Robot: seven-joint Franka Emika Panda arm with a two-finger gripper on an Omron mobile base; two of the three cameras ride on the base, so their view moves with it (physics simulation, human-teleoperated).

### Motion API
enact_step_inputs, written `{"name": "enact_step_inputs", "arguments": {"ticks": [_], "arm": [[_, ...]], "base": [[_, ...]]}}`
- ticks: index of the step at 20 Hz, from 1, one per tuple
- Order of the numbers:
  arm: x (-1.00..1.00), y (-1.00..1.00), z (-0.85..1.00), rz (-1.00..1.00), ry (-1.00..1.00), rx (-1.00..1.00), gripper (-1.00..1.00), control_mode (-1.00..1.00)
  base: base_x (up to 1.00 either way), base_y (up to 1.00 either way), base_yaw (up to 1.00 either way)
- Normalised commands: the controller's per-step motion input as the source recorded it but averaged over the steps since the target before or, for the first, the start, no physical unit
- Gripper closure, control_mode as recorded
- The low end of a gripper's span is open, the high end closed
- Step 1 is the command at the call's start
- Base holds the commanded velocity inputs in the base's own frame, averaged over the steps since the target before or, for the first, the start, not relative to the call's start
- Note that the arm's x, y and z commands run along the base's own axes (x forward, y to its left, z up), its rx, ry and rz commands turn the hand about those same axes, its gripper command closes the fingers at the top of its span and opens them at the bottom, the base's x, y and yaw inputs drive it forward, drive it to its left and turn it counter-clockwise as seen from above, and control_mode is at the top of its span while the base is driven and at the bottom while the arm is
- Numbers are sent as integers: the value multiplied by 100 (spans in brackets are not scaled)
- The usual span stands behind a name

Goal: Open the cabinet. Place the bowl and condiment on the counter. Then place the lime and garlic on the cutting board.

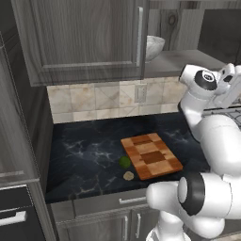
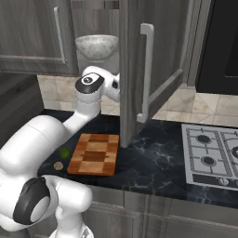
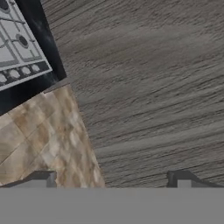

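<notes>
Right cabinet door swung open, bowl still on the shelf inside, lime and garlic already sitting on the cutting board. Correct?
Not quite. In the left base view the lime and garlic lie on the black counter, beside the cutting board's left edge, not on it. The cabinet door is open and the bowl sits inside.

Counter point(image 1: 89, 155): cutting board point(image 1: 151, 156), lime point(image 1: 124, 162), garlic point(image 1: 128, 175).

glossy white rounded arm point(image 1: 221, 141), dark joint caps, grey-tipped fingers point(image 3: 43, 178)
</notes>
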Motion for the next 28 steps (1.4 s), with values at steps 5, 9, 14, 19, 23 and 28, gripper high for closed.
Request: {"name": "enact_step_inputs", "arguments": {"ticks": [5,9,14,19,23,28], "arm": [[0,-21,-2,5,-3,0,-100,-100],[5,-35,0,7,-3,6,-100,-100],[0,-53,0,8,-13,10,-100,-100],[0,-49,0,8,-14,8,-100,-100],[0,-48,0,8,-13,7,-100,-100],[2,-46,0,9,-13,8,-100,-100]], "base": [[0,0,0],[0,0,0],[0,0,0],[0,0,0],[0,0,0],[0,0,0]]}}
